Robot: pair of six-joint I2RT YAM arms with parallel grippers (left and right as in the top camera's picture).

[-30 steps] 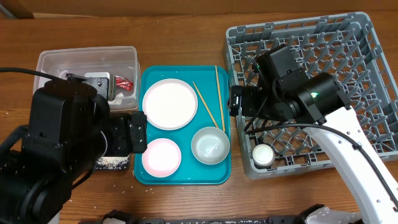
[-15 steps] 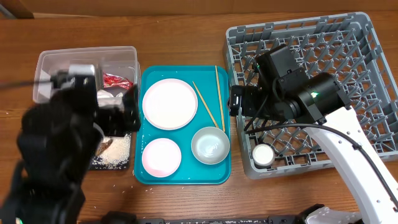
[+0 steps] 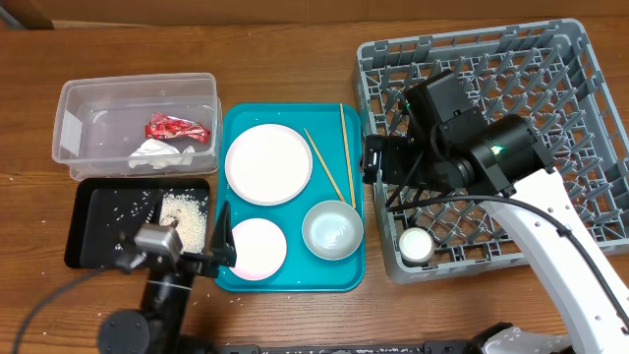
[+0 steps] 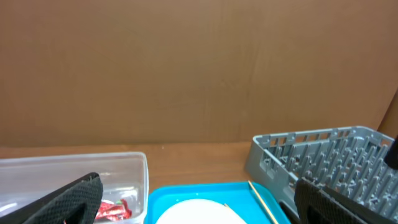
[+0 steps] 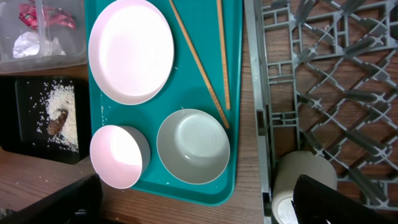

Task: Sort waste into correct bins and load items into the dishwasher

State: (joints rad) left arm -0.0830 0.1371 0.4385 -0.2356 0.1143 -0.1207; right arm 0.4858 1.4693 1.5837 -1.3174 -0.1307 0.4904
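The clear tub (image 3: 74,123) holds the red wrapper (image 3: 177,128) and white napkin (image 3: 157,152). The black tray (image 3: 98,211) holds rice and brown scraps (image 3: 184,218). On the teal tray (image 3: 290,280) lie the large white plate (image 3: 267,163), pink bowl (image 3: 256,248), pale bowl (image 3: 331,229) and two chopsticks (image 3: 329,165). The white cup (image 3: 417,244) lies in the grey rack (image 3: 521,108). My left gripper (image 3: 221,246) is open and empty, high by the tray's front left. My right gripper (image 3: 376,162) is open and empty over the rack's left edge (image 5: 199,208).
The left wrist view faces a brown back wall (image 4: 186,62), with the tub (image 4: 74,171), wrapper (image 4: 115,210) and rack (image 4: 323,155) below. The right wrist view shows the pale bowl (image 5: 193,146), pink bowl (image 5: 115,155) and cup (image 5: 301,180). A few rice grains lie on the table in front.
My left arm has come down and turned level, uncovering the tub and black tray. The right arm has not moved.
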